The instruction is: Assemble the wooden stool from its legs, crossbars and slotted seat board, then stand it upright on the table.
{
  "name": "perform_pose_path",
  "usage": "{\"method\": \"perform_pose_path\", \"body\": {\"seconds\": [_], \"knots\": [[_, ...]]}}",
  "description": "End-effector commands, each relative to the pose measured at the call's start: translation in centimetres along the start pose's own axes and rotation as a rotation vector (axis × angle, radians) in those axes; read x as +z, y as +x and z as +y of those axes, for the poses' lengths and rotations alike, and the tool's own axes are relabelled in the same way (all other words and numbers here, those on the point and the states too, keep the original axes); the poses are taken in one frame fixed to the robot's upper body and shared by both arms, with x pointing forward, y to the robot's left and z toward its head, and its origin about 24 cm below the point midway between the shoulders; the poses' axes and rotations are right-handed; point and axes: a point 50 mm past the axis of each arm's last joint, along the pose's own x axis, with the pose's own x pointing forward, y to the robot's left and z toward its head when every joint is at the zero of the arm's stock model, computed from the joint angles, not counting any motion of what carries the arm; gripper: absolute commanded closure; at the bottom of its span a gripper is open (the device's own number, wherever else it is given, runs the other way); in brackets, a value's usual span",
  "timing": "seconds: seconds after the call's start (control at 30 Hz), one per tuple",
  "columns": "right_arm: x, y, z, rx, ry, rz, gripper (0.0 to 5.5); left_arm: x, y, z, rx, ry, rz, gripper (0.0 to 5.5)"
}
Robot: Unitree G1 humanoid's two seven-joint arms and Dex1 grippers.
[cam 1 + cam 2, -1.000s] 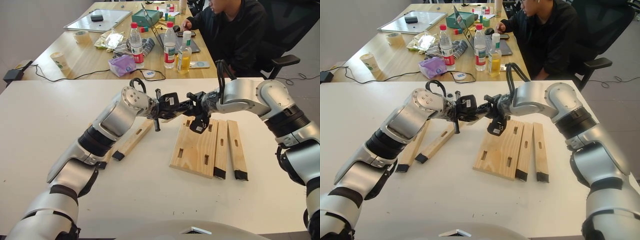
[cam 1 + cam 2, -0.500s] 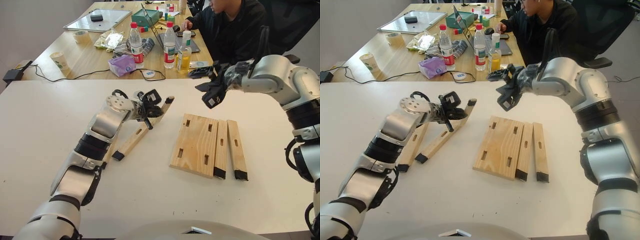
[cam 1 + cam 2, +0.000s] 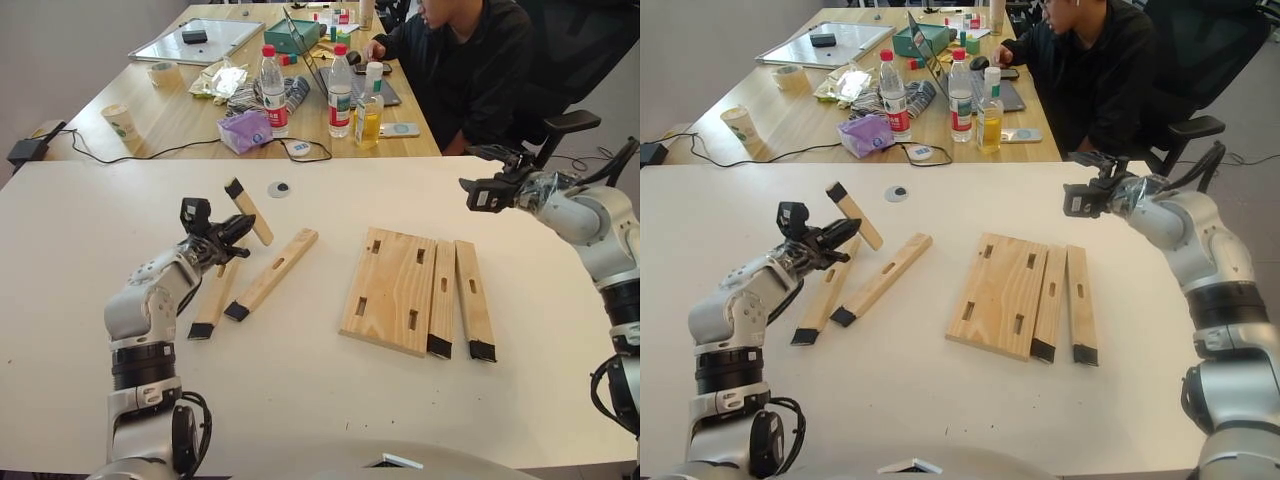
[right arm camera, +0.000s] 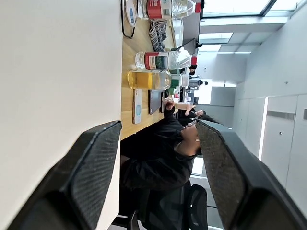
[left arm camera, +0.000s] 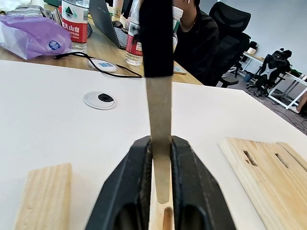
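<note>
While the left end effector (image 3: 228,236) clamps a black-tipped wooden leg (image 3: 249,211) that tilts up off the white counter (image 3: 300,400), one leg (image 3: 214,298) lies just under it and a slotted leg (image 3: 272,273) just to its right. Farther right, the slotted seat board (image 3: 392,289) lies flat, with two more legs (image 3: 442,298) alongside. Beyond, well apart from the board, the right end effector (image 3: 487,175) hangs spread wide, holding nothing.

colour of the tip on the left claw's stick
Black tip on the stick; best in left wrist view.
</note>
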Motion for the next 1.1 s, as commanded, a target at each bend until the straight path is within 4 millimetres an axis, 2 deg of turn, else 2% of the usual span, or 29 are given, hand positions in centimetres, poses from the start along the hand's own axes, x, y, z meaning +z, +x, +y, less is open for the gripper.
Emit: {"method": "perform_pose_path", "body": {"seconds": [0.03, 0.33, 0.57, 0.7, 0.87, 1.1], "knots": [[0.1, -0.1, -0.3, -0.014, 0.007, 0.006, 2.62, -1.0, 0.2, -0.5, -0.021, 0.065, 0.041, 5.13], [0.2, 0.2, -0.9, -0.019, 0.001, 0.001, 2.62, -1.7, -0.5, 0.6, 0.014, 0.136, 0.087, 5.13], [0.2, 0.1, -0.6, -0.006, 0.0, 0.005, 2.62, -1.4, 0.3, -0.7, -0.05, 0.089, 0.048, 5.13], [0.2, 0.2, -0.4, 0.002, 0.001, 0.007, 2.62, -1.6, 0.3, -0.8, -0.057, 0.108, 0.061, 5.13], [0.2, 0.1, -0.4, 0.005, 0.005, 0.007, 2.62, -2.5, -0.2, 0.1, -0.036, 0.175, 0.114, 5.13], [0.4, 0.1, -0.1, 0.014, 0.009, 0.004, 2.62, -2.4, -0.4, 0.7, -0.026, 0.184, 0.121, 5.13]]}}
